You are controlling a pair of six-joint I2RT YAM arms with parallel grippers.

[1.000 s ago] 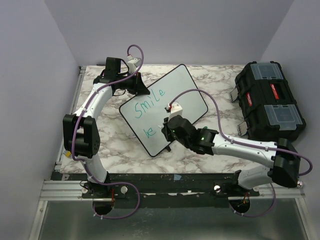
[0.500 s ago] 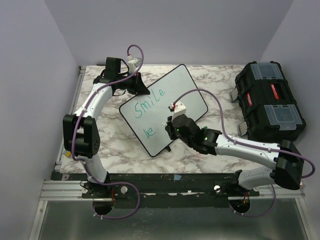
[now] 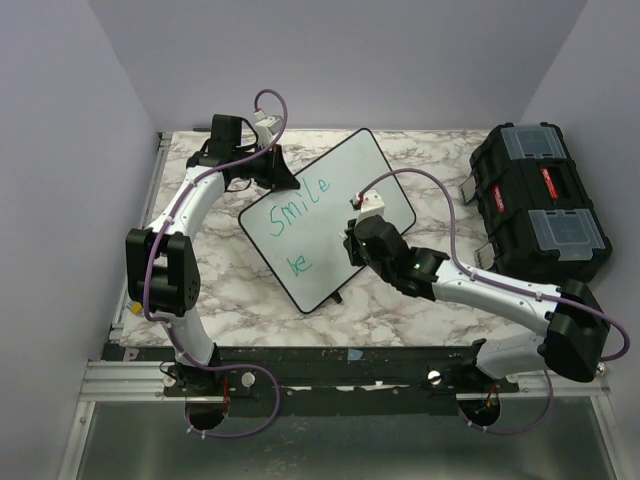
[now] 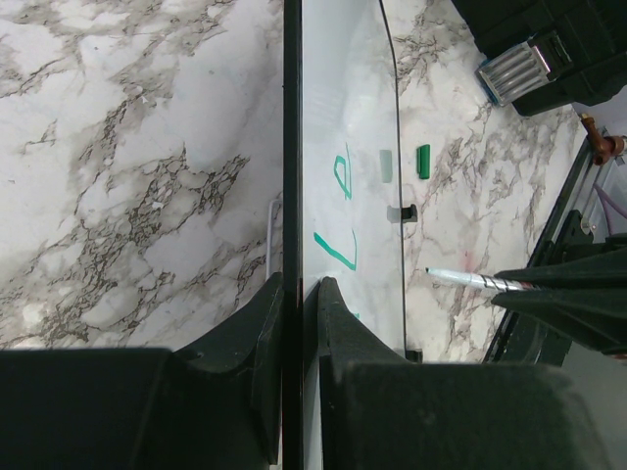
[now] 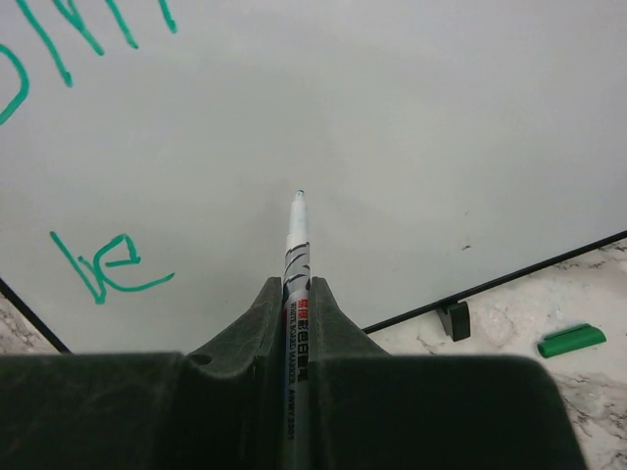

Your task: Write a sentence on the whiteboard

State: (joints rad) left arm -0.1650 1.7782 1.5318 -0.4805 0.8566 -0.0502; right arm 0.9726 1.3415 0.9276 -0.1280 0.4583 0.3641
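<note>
— Where is the whiteboard (image 3: 385, 190)?
— On the marble table (image 3: 240, 290), mid-scene, turned diagonally. My left pincer (image 4: 299, 289) is clamped on its far-left edge.
— And your right pincer (image 5: 294, 286)?
— Pinched tight around a marker (image 5: 296, 235), aimed at bare white to the right of the sentence (image 3: 298, 205): "Smile" far, "be" nearer. I cannot tell whether the tip touches.
— Anything else?
— A green cap (image 5: 571, 340) just off the board's edge; a black toolbox (image 3: 540, 200) to the right.
</note>
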